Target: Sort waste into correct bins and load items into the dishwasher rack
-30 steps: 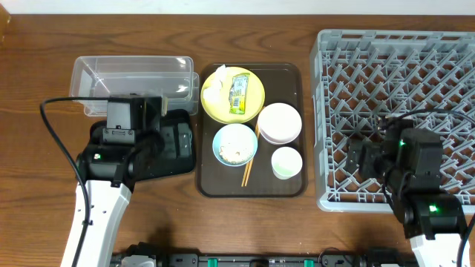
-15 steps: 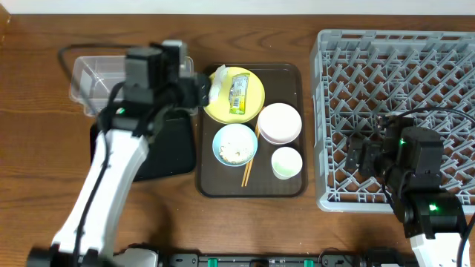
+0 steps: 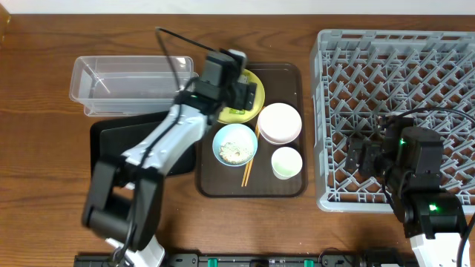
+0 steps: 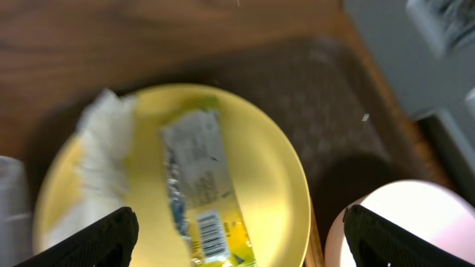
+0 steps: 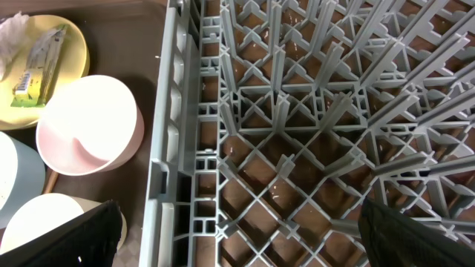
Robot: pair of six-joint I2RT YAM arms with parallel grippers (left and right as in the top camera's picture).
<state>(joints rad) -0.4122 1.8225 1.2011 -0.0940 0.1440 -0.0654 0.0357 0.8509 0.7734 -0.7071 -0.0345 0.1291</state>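
Observation:
My left gripper (image 3: 239, 95) is open and hovers over the yellow plate (image 3: 254, 93), which my arm mostly hides from overhead. In the left wrist view the plate (image 4: 278, 170) carries the yellow-green snack wrapper (image 4: 200, 189) and a crumpled white tissue (image 4: 100, 152), between my open fingers (image 4: 241, 237). The light-blue bowl (image 3: 234, 144) holds rice scraps. The pinkish-white bowl (image 3: 279, 122), white cup (image 3: 286, 162) and chopsticks (image 3: 248, 169) lie on the brown tray. My right gripper (image 5: 241, 233) is open over the grey dishwasher rack (image 3: 397, 111), which also fills the right wrist view (image 5: 312, 119).
The clear tub (image 3: 126, 81) stands at the back left, with the flat black tray (image 3: 111, 141) in front of it. The dark-brown serving tray (image 3: 286, 189) sits in the middle, its right edge close to the rack.
My left arm has swung right from above the black tray, past the clear tub, to over the yellow plate. The right arm has not moved.

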